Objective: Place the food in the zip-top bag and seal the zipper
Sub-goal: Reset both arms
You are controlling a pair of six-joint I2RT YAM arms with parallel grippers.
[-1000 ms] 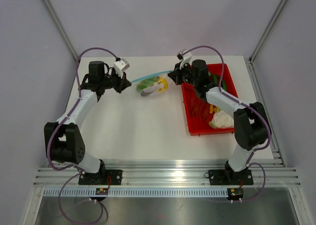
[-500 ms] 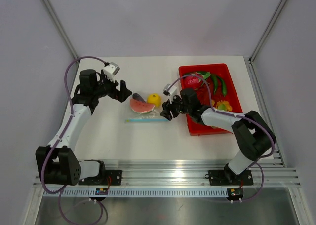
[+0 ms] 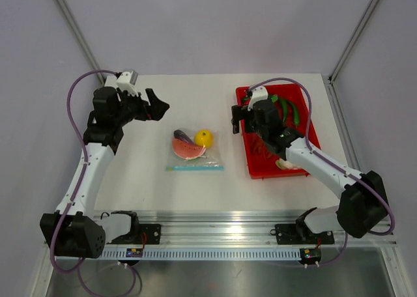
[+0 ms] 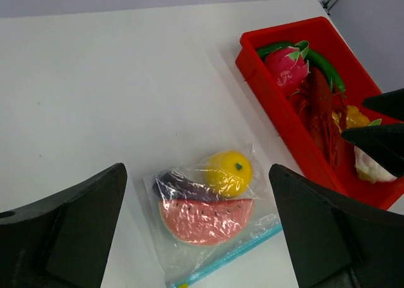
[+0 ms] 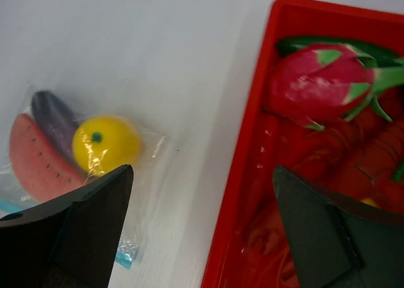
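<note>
Mid-frame on the bench [image 3: 130, 173] lies the zip-top bag [image 3: 194, 150], with the watermelon wedge [image 3: 187, 148], yellow fruit [image 3: 204, 137] and eggplant [image 3: 182, 135] inside. The left gripper [image 3: 158, 105] and right gripper [image 3: 240, 119] hover well apart from it, jaws open and empty. Filling looks done; next, I'd say, is checking the zipper [image 3: 195, 168] is pressed shut.

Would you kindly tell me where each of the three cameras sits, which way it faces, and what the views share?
Top external: above and behind the bases, looking down on the table; both arms whole, left gripper and right gripper open.
Left wrist: on the left arm, looking down and rightward at the zip-top bag and red tray; own fingers in the bottom corners.
Right wrist: above the tray's left wall, looking down; own fingers at the bottom.
Shared: all three show the bag and tray.
</note>
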